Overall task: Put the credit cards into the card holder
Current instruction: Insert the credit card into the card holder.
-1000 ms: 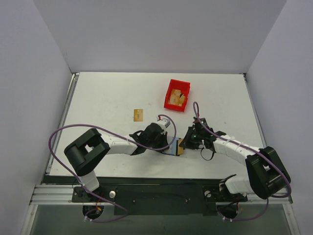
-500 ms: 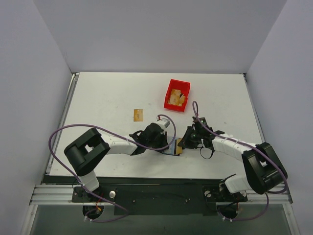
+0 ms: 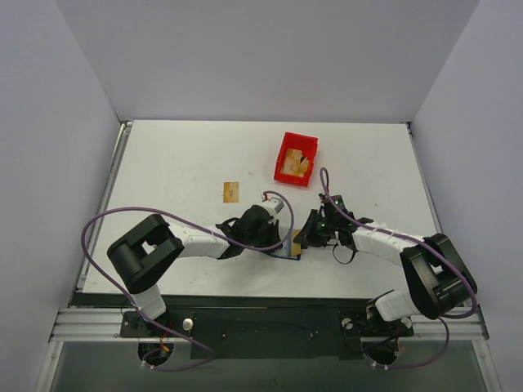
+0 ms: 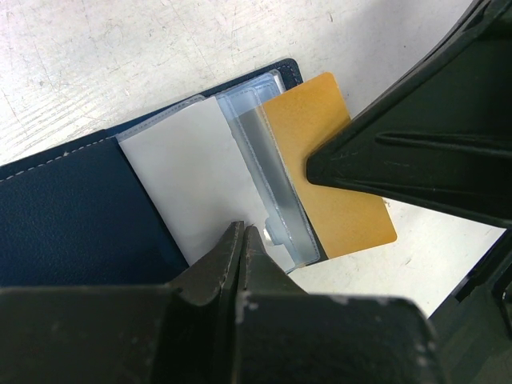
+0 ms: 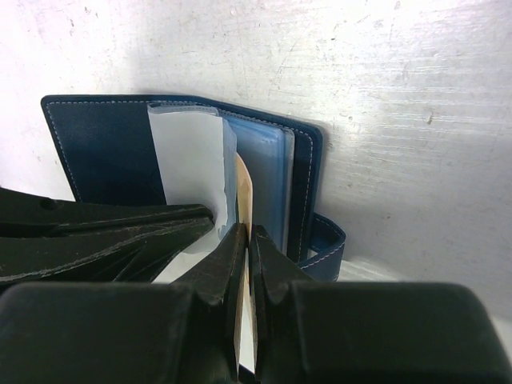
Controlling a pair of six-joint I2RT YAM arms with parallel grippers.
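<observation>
While the white table (image 3: 180, 163) sits boxed in by plain grey walls (image 3: 261, 57), both arms stretch low and meet nose to nose near its front edge. The left gripper (image 4: 244, 234) is pinched tight on the pale inner sleeve of the card holder (image 4: 72, 208), which lies open right under it. The right gripper (image 5: 245, 236) is clamped on a tan credit card (image 4: 320, 152), whose edge is tucked among the clear pockets. The second card (image 3: 231, 192) lies well beyond the left gripper, and the red bin (image 3: 296, 158) well beyond the right.

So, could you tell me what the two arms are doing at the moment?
The left gripper pinches a clear sleeve of the open navy card holder. The right gripper grips a tan-gold credit card, its edge tucked in between the sleeves. A second card lies on the table, farther out to the left.
</observation>
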